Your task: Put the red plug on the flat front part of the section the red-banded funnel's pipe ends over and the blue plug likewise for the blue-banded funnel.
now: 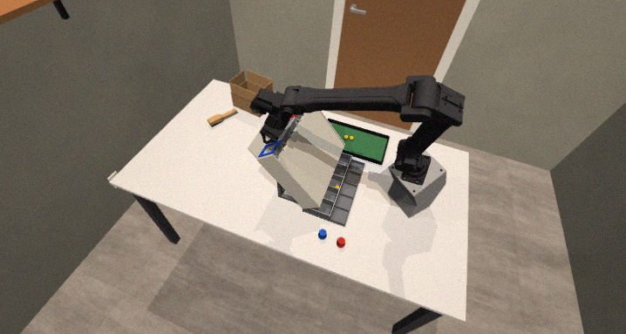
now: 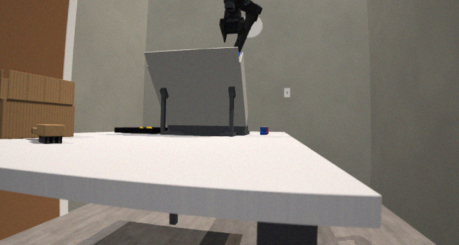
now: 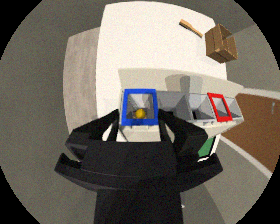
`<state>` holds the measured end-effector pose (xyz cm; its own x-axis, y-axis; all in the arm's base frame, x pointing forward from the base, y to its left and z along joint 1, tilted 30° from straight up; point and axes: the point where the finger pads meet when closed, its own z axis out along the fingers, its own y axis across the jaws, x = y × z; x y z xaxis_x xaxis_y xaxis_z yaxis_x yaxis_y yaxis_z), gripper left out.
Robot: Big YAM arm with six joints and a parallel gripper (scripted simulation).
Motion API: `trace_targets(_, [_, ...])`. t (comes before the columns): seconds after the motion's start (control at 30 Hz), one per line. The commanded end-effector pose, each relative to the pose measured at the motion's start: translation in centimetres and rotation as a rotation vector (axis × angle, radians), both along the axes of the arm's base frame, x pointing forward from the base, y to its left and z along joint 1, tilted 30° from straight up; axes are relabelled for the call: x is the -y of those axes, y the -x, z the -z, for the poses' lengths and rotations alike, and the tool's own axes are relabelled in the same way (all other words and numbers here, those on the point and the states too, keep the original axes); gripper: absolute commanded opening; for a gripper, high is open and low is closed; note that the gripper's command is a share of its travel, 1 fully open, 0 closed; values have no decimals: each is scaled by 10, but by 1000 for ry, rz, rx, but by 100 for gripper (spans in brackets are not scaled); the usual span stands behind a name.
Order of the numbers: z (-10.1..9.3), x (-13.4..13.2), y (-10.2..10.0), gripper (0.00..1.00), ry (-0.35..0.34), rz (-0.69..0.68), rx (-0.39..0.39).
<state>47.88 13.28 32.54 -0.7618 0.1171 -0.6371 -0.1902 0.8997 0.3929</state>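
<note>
The blue-banded funnel [image 1: 268,149] sits at the top left end of the tilted grey cover [image 1: 306,156]; in the wrist view [image 3: 139,107] a yellow marble [image 3: 140,113] lies inside it. The red-banded funnel [image 3: 219,106] is to its right. My gripper [image 1: 268,134] hangs just above the blue-banded funnel, open and empty, its fingers to either side of the funnel's mouth. The blue plug [image 1: 323,233] and the red plug [image 1: 341,241] stand on the table in front of the dark sectioned tray [image 1: 341,192]. One yellow marble [image 1: 336,186] lies in a middle section.
A green marble tray [image 1: 363,141] with two yellow marbles [image 1: 349,136] lies behind the cover, next to the arm's base [image 1: 415,187]. A cardboard box [image 1: 247,89] and a wooden brush [image 1: 221,117] are at the far left corner.
</note>
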Motion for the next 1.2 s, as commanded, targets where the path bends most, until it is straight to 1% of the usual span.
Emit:
trace_targets(0.0, [-15, 7, -2, 59, 4, 10, 42])
trace_targets(0.27, [-15, 7, -2, 59, 4, 11, 41])
trace_targets(0.77, [38, 16, 141, 59, 2, 10, 40])
trace_targets(1.17, [40, 17, 151, 59, 2, 12, 39])
